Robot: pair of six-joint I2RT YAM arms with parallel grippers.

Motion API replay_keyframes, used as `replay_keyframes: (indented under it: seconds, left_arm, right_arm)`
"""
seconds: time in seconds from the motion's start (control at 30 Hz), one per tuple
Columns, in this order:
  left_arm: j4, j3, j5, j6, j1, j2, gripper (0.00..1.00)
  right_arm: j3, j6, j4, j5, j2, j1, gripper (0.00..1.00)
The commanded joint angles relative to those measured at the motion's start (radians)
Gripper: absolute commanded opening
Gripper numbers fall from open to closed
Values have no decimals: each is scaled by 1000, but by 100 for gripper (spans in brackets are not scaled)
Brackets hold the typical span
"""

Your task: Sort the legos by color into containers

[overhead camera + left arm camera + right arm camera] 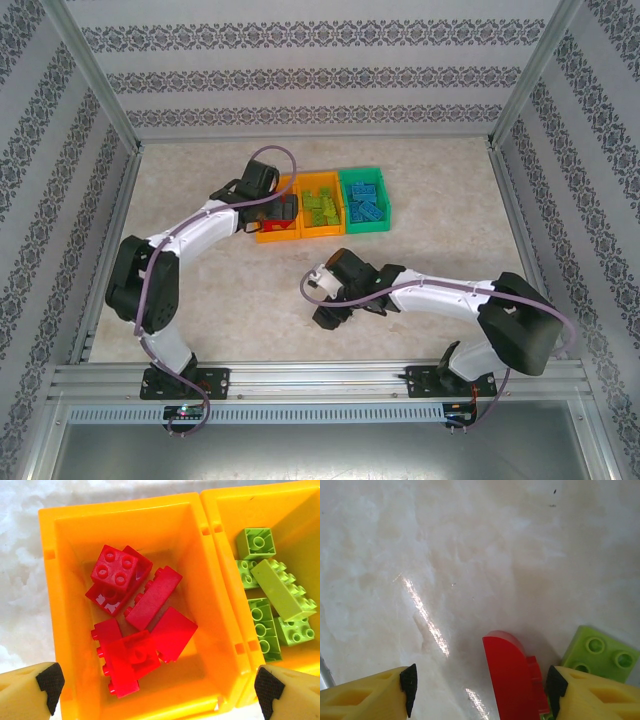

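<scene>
Top view, containers: three bins stand in a row at the far middle of the table (pixel 200 200), touching side to side: left orange bin (pixel 277 237), middle orange bin (pixel 320 233), green bin (pixel 366 227) on the right
Top view, legos: red legos (pixel 268 223) in the left orange bin, lime legos (pixel 320 208) in the middle orange bin, blue legos (pixel 365 205) in the green bin
Top view, left gripper (pixel 280 208): hangs over the left orange bin
Top view, right arm (pixel 430 295): reaches left across the near middle of the table, well apart from the bins
Left wrist view, left gripper: fingers (pixel 50 680) spread wide and released, nothing between them, one on each side of the left orange bin below
Left wrist view, legos: a heap of red bricks lies in the left orange bin, and lime ones lie in the bin touching its right side
Right wrist view, right gripper (pixel 480 685): jaws apart, not clenched on anything
Right wrist view, legos: a red curved brick (pixel 507 675) lies on the table between the fingers, close against the right one; a lime brick (pixel 600 652) lies just beyond that finger
</scene>
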Motion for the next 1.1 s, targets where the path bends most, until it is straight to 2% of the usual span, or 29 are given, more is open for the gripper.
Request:
replay_keyframes:
  seconds: [0.0, 0.47, 0.57, 0.7, 0.83, 1.07]
  left_arm:
    - [35, -24, 15, -31, 7, -44, 100]
    - [44, -59, 14, -46, 10, -70, 100]
    - [47, -69, 15, -46, 11, -83, 100]
    - [49, -83, 8, -48, 17, -102, 100]
    - [58, -108, -2, -55, 21, -126, 100]
    - [94, -187, -47, -85, 28, -193, 100]
  right_arm:
    - [-2, 12, -18, 29, 22, 15, 70]
    - [30, 47, -35, 112, 115, 64, 58]
    - [36, 61, -28, 119, 130, 66, 52]
    - [44, 86, -4, 135, 119, 66, 36]
    - [81, 86, 12, 135, 86, 62, 31]
    - [227, 90, 54, -19, 83, -34, 28]
